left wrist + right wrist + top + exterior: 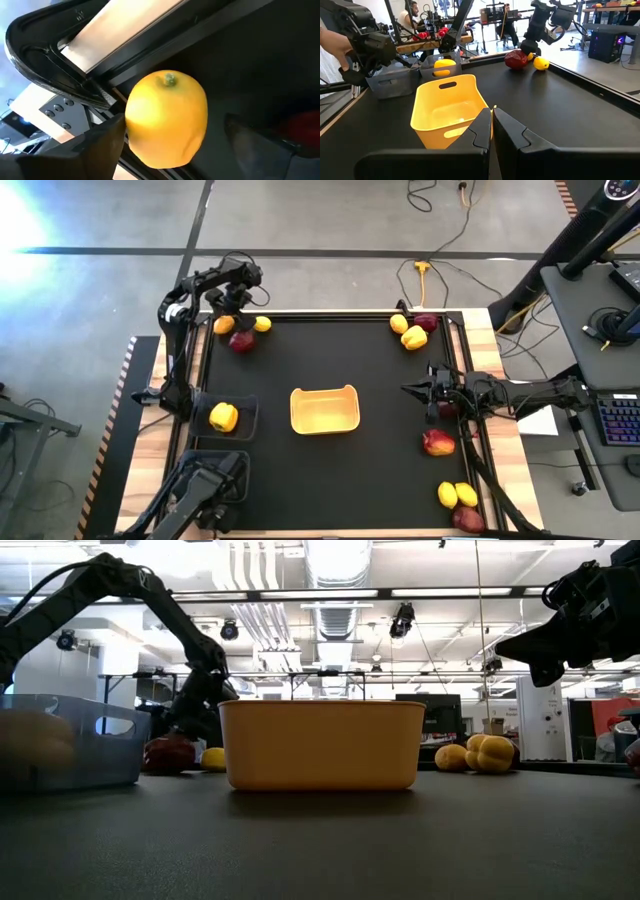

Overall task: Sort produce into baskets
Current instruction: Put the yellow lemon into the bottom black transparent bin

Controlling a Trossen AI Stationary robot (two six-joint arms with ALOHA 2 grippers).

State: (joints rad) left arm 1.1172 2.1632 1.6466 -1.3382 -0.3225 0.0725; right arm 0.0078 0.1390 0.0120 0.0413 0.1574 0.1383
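My left gripper [226,318] is open at the table's far left corner. Its fingers stand on either side of a round yellow fruit [167,120] with a green stem nub, which rests on the black mat by the table's rail. A dark red fruit [241,341] and a lemon [262,324] lie beside it. My right gripper [406,389] is shut and empty. It is raised above the mat, right of the yellow tray [324,409], and shows in its wrist view [491,117]. A dark bin [247,416] at the left holds a yellow pepper [223,417]. My left gripper has one finger [102,142] close against the yellow fruit's side [131,131]; I cannot tell whether it touches. The other finger [255,140] stands apart from the fruit. The fruit rests on the mat.
At the far right lie a round yellow fruit, a yellow pepper [414,338] and a red fruit [426,322]. A red fruit [438,443] lies near the right edge, and two lemons [456,495] and a red fruit [468,520] at the near right corner. People show beyond the table.
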